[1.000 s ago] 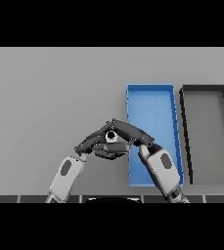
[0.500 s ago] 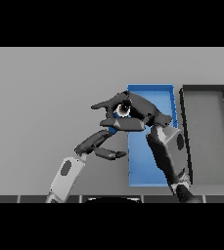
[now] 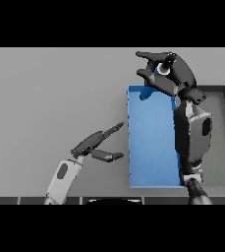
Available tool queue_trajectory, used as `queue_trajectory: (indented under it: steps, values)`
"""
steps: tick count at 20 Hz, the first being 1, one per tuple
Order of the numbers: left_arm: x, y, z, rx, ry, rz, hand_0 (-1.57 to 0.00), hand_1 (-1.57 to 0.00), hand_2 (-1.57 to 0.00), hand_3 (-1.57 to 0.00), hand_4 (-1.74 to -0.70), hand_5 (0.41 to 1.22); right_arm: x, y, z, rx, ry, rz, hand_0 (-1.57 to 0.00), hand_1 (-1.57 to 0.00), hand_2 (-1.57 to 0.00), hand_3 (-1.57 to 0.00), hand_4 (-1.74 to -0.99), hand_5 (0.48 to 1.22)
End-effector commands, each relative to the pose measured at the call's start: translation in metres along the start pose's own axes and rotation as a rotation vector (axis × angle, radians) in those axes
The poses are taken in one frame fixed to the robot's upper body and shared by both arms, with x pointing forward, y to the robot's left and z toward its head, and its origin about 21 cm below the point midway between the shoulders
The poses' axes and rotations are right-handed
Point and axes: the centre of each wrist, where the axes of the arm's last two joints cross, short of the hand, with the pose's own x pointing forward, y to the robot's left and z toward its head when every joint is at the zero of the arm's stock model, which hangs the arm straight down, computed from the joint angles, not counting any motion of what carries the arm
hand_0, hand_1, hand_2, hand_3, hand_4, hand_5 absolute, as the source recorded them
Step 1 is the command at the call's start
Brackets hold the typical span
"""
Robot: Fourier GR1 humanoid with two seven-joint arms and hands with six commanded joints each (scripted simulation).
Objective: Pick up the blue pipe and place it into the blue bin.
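Above the far edge of the blue bin [image 3: 151,147], the right hand [image 3: 175,74] is raised with its fingers curled around the blue pipe [image 3: 161,72], only partly visible within the grip. Near the table's [image 3: 50,98] front edge, just left of the bin, the left hand [image 3: 97,144] rests with fingers extended and relaxed, holding nothing. A dark bin [image 3: 221,138] stands beside the blue bin on its right.

The right hand [image 3: 170,74] reached toward the table's far edge, arm extended, fingers [image 3: 146,75] curled. The left hand [image 3: 93,143] rested near the table's near edge, fingers straight, thumb apart.
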Motion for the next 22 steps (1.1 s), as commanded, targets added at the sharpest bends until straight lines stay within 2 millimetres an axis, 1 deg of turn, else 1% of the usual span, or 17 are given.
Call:
queue_trajectory:
  steps: [1,3,4,6,8,11,12,13,14,15,16,17,18,19,20,21,22]
  values:
    - [0.000,0.001,0.000,-0.002,0.000,-0.005,0.00,0.00,0.00,0.00,-0.95,0.474,-0.005,-0.007,0.004,-0.035,0.033,0.007,-1.57,-1.57,-1.57,-1.57,-1.499,1.221]
    - [-0.003,0.002,-0.002,-0.009,0.010,-0.010,0.00,0.00,0.00,0.00,-0.95,0.470,-0.018,-0.019,0.012,-0.081,0.096,0.027,-1.57,-1.57,-1.57,-1.57,-1.499,1.221]
    - [-0.001,0.003,-0.002,0.002,-0.005,-0.017,0.00,0.00,0.00,0.00,-0.94,0.467,-0.029,-0.026,0.019,-0.108,0.143,0.031,-1.57,-1.57,-1.57,-1.57,-1.499,1.221]
    - [-0.004,0.000,0.002,-0.002,-0.022,-0.011,0.00,0.00,0.00,0.00,-0.94,0.463,-0.042,-0.028,0.029,-0.153,0.212,0.035,-1.57,-1.57,-1.57,-1.57,-1.499,1.221]
    - [-0.004,-0.001,-0.002,0.001,-0.010,-0.016,0.00,0.00,0.00,0.00,-0.94,0.460,-0.058,-0.035,0.038,-0.212,0.290,0.053,-1.57,-1.57,-1.57,-1.57,-1.500,1.221]
    - [-0.003,0.003,-0.003,0.007,-0.019,-0.031,0.00,0.00,0.00,0.00,-0.93,0.462,-0.091,-0.036,0.056,-0.262,0.416,0.050,-1.57,-1.57,-1.57,-1.57,-1.500,1.221]
    - [-0.001,0.004,-0.001,0.008,-0.030,-0.036,0.00,0.00,0.00,0.00,-0.93,0.463,-0.101,-0.037,0.065,-0.288,0.463,0.057,-1.57,-1.57,-1.57,-1.57,-1.500,1.221]
    - [-0.004,0.004,-0.001,0.011,-0.022,-0.039,0.00,0.00,0.00,0.00,-0.93,0.464,-0.110,-0.040,0.070,-0.319,0.507,0.055,-1.57,-1.57,-1.57,-1.57,-1.500,1.221]
    - [-0.005,0.004,0.000,0.018,-0.024,-0.036,0.00,0.00,0.00,0.00,-0.93,0.465,-0.121,-0.039,0.077,-0.338,0.549,0.048,-1.57,-1.57,-1.57,-1.57,-1.500,1.221]
    - [-0.005,0.006,0.000,0.022,-0.019,-0.037,0.00,0.00,0.00,0.00,-0.93,0.466,-0.130,-0.037,0.080,-0.356,0.582,0.037,-1.57,-1.57,-1.57,-1.57,-1.500,1.221]
    - [-0.004,0.004,-0.002,0.023,-0.024,-0.041,0.00,0.00,0.00,0.00,-0.93,0.467,-0.136,-0.036,0.083,-0.366,0.609,0.031,-1.57,-1.57,-1.57,-1.57,-1.499,1.221]
    - [-0.007,0.003,-0.001,0.022,-0.021,-0.043,0.00,0.00,0.00,0.00,-0.93,0.470,-0.146,-0.035,0.087,-0.388,0.648,0.004,-1.57,-1.57,-1.57,-1.57,-1.498,1.221]
    - [-0.003,0.001,-0.001,0.022,-0.038,-0.045,0.00,0.00,0.00,0.00,-0.92,0.474,-0.154,-0.036,0.090,-0.397,0.684,-0.010,-1.57,-1.57,-1.57,-1.57,-1.498,1.221]
    - [-0.006,0.007,-0.001,0.032,-0.019,-0.053,0.00,0.00,0.00,0.00,-0.92,0.476,-0.158,-0.035,0.096,-0.395,0.713,-0.019,-1.57,-1.57,-1.57,-1.57,-1.497,1.221]
    - [-0.006,0.006,-0.003,0.028,-0.019,-0.052,0.00,0.00,0.00,0.00,-0.92,0.478,-0.163,-0.037,0.100,-0.396,0.750,-0.024,-1.57,-1.57,-1.57,-1.26,-1.546,1.221]
    - [-0.009,0.006,0.000,0.027,-0.024,-0.051,0.00,0.00,0.00,0.00,-0.92,0.480,-0.168,-0.031,0.101,-0.393,0.768,-0.047,-1.57,-1.57,-1.57,-1.01,-1.585,1.221]
    - [-0.008,0.003,0.000,0.028,-0.037,-0.049,0.00,0.00,0.00,0.00,-0.92,0.481,-0.167,-0.031,0.106,-0.402,0.791,-0.064,-1.57,-1.57,-1.57,-0.80,-1.616,1.221]
